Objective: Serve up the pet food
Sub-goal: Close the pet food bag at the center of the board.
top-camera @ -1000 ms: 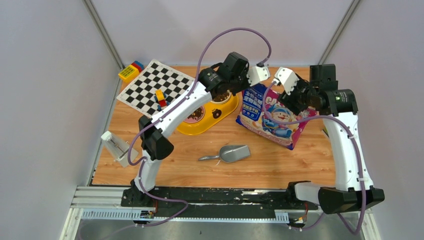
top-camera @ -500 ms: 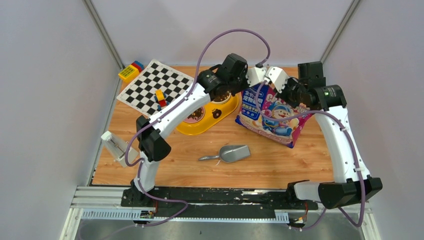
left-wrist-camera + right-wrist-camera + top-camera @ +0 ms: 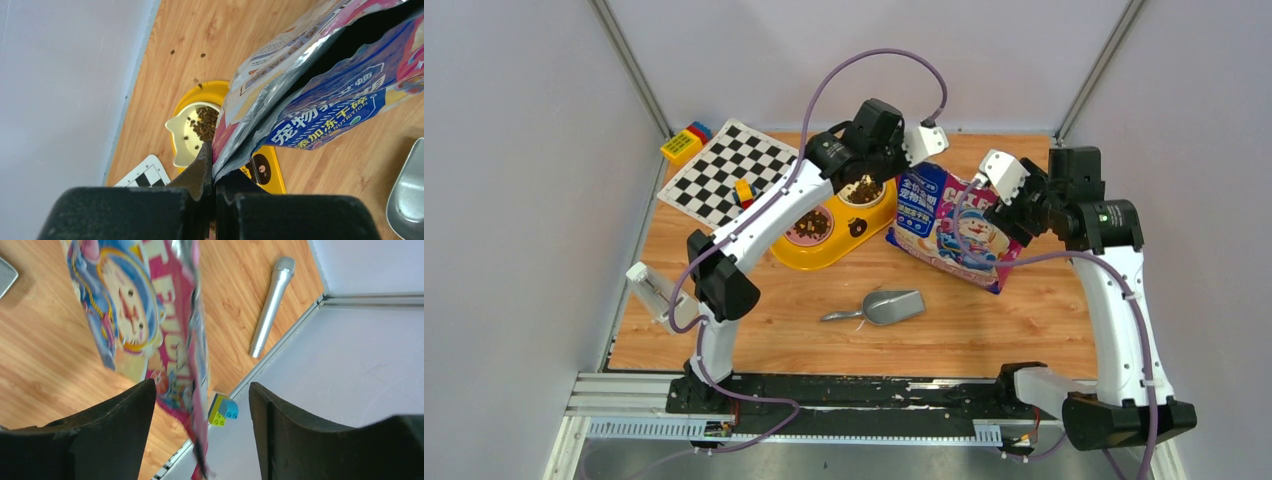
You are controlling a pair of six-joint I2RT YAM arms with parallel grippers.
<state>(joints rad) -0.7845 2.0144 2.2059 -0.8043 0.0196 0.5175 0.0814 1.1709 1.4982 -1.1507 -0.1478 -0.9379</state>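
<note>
Left wrist cam: left gripper is clamped tight on the edge of the blue-and-pink bag, foil pinched flat between both fingers, mouth of the bag gaping dark above. Behind it, brown kibble sits in the cream bowl of the yellow feeder; 2 or 3 stray pellets lie on the wood near the wall. Grey scoop at the right edge, lying on the table. Top external cam: bag lies tilted just right of the feeder, its top-left corner up at the left gripper, right gripper at the top-right side. Kibble shows in both bowls. Scoop is well apart from the bag, nearer the arm bases. Checkerboard mat at far left w/ blocks by its corner. Right wrist cam: right gripper fingers are spread wide, bag edge hanging between them; can't tell if either pad touches it. Silver cylinder and a small blue-green block lie by the wall.
</note>
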